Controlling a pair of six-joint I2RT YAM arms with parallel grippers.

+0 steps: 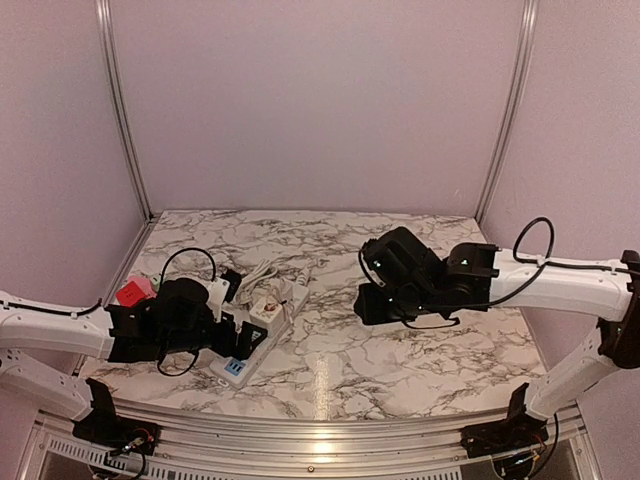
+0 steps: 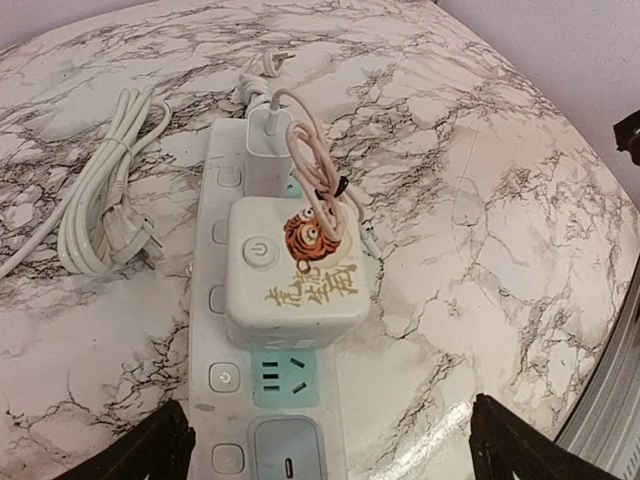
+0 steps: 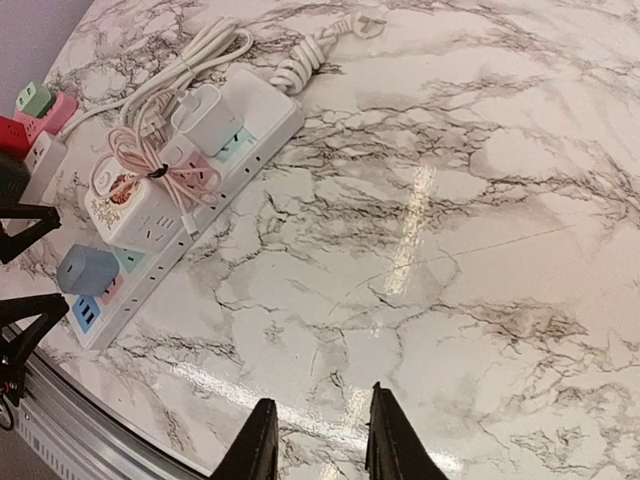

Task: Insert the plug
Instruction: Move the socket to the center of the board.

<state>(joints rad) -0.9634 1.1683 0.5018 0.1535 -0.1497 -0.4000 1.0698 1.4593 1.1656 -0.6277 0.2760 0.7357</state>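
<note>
You are holding your left fingers spread wide and empty at either side of the near end of the power strip, on the left of the surface. The white cube plug with the tiger sticker is sitting on that strip, just near of a white charger. Your right fingers are hovering almost closed, gripping nothing, over the right side.

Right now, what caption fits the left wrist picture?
Cube adapter with a tiger picture sitting on a power strip on the marble table.
</note>
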